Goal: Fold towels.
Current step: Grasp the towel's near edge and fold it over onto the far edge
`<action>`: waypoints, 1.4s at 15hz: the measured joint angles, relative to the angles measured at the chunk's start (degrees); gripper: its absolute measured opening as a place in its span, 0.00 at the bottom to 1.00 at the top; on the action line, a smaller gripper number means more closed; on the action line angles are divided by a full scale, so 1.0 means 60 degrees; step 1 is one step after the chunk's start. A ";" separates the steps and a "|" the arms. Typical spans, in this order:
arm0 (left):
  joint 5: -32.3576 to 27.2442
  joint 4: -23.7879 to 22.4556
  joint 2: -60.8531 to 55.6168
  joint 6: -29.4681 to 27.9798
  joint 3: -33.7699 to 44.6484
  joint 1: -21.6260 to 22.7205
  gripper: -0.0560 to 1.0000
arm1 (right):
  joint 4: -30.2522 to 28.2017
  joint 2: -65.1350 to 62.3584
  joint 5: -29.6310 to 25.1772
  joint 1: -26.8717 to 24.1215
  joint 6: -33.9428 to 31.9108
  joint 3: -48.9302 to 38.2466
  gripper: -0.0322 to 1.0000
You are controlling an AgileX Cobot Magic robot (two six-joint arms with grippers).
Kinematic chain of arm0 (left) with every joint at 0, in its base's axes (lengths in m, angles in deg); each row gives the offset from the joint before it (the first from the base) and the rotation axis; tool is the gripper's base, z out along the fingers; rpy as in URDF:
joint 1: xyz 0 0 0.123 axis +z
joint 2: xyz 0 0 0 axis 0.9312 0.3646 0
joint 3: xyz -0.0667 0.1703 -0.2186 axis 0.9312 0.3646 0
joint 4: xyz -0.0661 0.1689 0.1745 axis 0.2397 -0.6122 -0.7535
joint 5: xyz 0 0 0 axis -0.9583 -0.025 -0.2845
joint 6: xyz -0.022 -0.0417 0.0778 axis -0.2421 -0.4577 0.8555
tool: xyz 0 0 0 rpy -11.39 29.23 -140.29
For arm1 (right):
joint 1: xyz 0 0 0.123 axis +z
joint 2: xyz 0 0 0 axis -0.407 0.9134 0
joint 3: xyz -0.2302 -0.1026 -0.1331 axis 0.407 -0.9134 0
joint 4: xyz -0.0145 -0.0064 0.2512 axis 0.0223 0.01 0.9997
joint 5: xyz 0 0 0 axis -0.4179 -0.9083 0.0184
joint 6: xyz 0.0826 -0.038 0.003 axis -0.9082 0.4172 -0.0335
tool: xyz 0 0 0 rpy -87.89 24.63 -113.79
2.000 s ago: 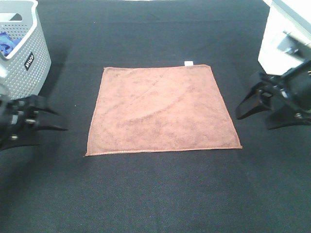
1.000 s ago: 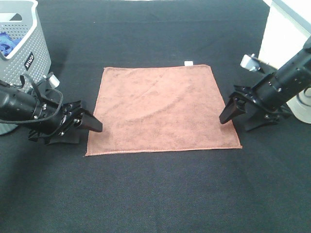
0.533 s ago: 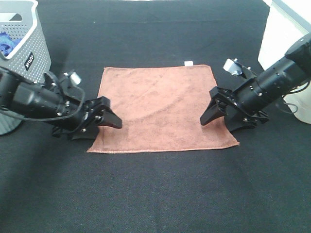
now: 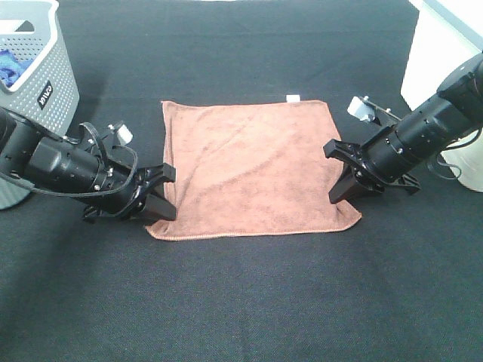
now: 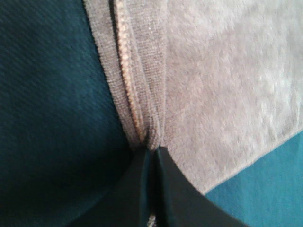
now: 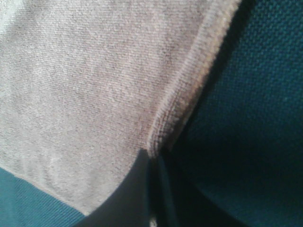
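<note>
Grasp step in hand. The towel [image 4: 253, 170] is laid flat mid-frame on the bench [image 4: 241, 302]. The left fingers [image 4: 160, 207] are clenched on its left hem near the lower corner, the right fingers [image 4: 341, 190] on the right hem likewise. Next, probably: both corners to be lifted together and carried to the upper edge, with even tension kept.

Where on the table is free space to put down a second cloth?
Bare: the wide black strip between the towel and the near edge, and the strip behind it. Crowded: both sides, where the left gripper and right gripper pinch its edges.
</note>
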 joint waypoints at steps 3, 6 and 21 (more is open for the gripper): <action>-0.1031 -0.1518 -0.0344 -0.1175 0.0019 0.0611 0.06 | -0.0315 -0.0449 -0.0640 0.0000 -0.0544 0.0000 0.03; -0.1337 -0.2464 -0.0668 -0.1786 0.0105 0.0640 0.06 | -0.0802 -0.0707 -0.1165 0.0000 -0.1098 0.0000 0.03; -0.0812 -0.1986 -0.2340 -0.1012 0.1528 0.0640 0.06 | -0.0296 -0.2406 -0.0076 0.0029 -0.0764 -0.1986 0.03</action>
